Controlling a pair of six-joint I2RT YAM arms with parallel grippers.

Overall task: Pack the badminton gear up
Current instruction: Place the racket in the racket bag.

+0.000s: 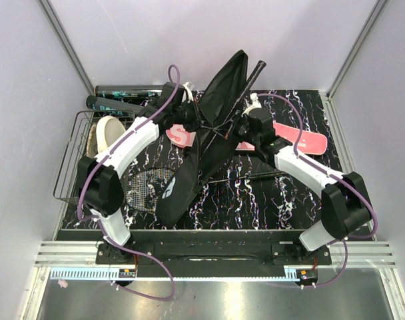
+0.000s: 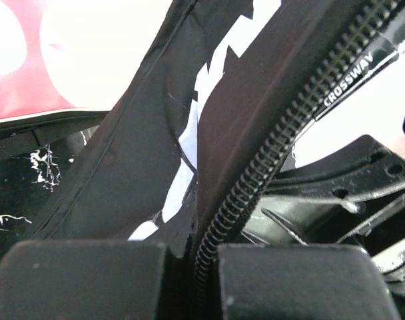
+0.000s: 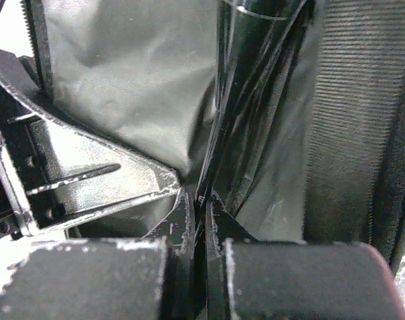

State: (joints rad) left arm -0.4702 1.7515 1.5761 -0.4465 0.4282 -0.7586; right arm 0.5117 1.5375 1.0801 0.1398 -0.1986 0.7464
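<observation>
**Black bag** (image 1: 212, 127): raised over the middle of the table (image 1: 256, 193), with its lower end lying across a racket (image 1: 148, 188).

**Left gripper** (image 2: 192, 260): clamped tight on the bag's zipper edge. Only its wrist view shows the zipper teeth (image 2: 256, 180) and the "CROSSWAY" lettering.

**Right gripper** (image 3: 200, 217): pinched closed on the thin shaft of a racket, a hold that is clear only close up.

**Overhead view alone:** dark tubes (image 1: 126, 90) at the far edge and a wire basket (image 1: 69, 167) at left.

**Pink case** (image 1: 302, 138): lies beneath the bag.
</observation>
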